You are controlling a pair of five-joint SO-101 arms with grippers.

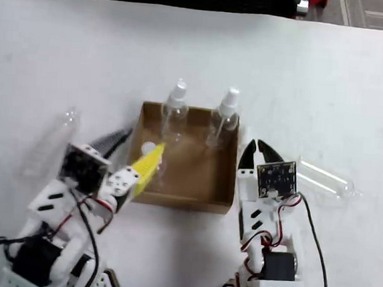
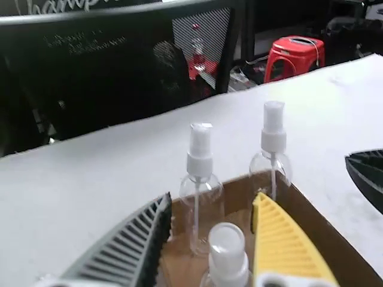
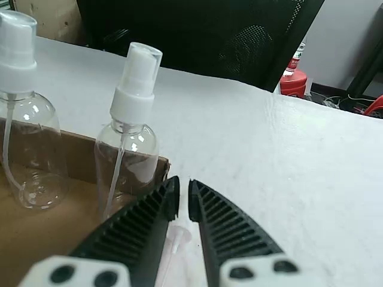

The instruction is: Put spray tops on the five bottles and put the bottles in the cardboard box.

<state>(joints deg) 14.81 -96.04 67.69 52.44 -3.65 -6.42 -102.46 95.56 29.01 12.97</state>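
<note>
The cardboard box (image 1: 193, 196) lies mid-table. Two clear bottles with white spray tops (image 1: 175, 112) (image 1: 224, 119) stand along its far wall; the left wrist view shows them as well (image 2: 199, 179) (image 2: 273, 152). A third capped bottle (image 1: 149, 152) (image 2: 227, 254) stands in the box's near left corner, between the grey and yellow fingers of my left gripper (image 1: 143, 140) (image 2: 211, 203), which is open. The grey finger stands apart from the bottle. My right gripper (image 1: 257, 146) (image 3: 184, 185) hangs nearly shut and empty just outside the box's right wall.
A clear bottle without a top (image 1: 326, 179) lies on the table to the right of the right arm. Another clear bottle (image 1: 55, 135) lies to the left of the left arm. A small clear piece (image 3: 173, 239) lies under the right fingers.
</note>
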